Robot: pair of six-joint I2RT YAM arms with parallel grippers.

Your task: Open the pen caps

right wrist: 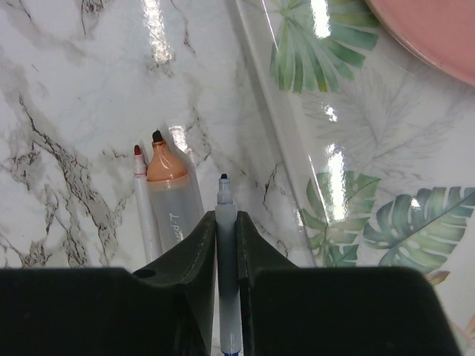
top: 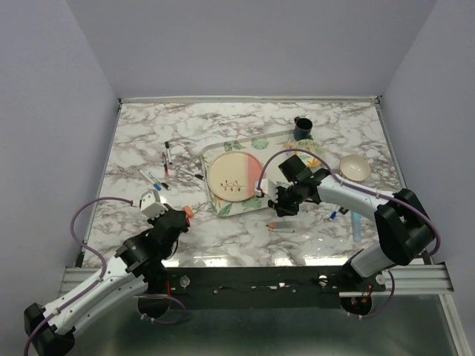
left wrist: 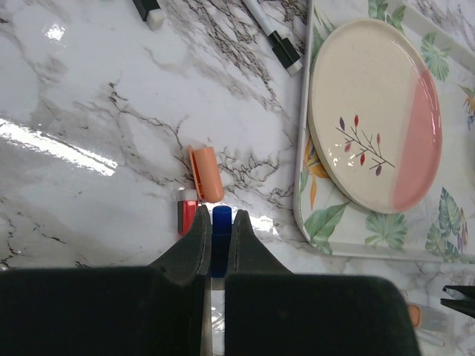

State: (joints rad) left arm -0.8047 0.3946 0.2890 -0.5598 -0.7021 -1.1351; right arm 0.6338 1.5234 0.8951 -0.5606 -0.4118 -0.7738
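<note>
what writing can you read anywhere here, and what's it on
Orange-tipped highlighter: one short line of grey print along its clear barrel, too blurred to read.
Plate: a leafy twig design only, no words.
Tray: leaf pictures only, no words.

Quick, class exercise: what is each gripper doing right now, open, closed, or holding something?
Left gripper: closed on a blue cap.
Right gripper: closed on a thin uncapped pen.

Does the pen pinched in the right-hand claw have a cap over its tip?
No: the pen between the fingers of the right gripper ends in a bare dark tip, with no cap over it.
</note>
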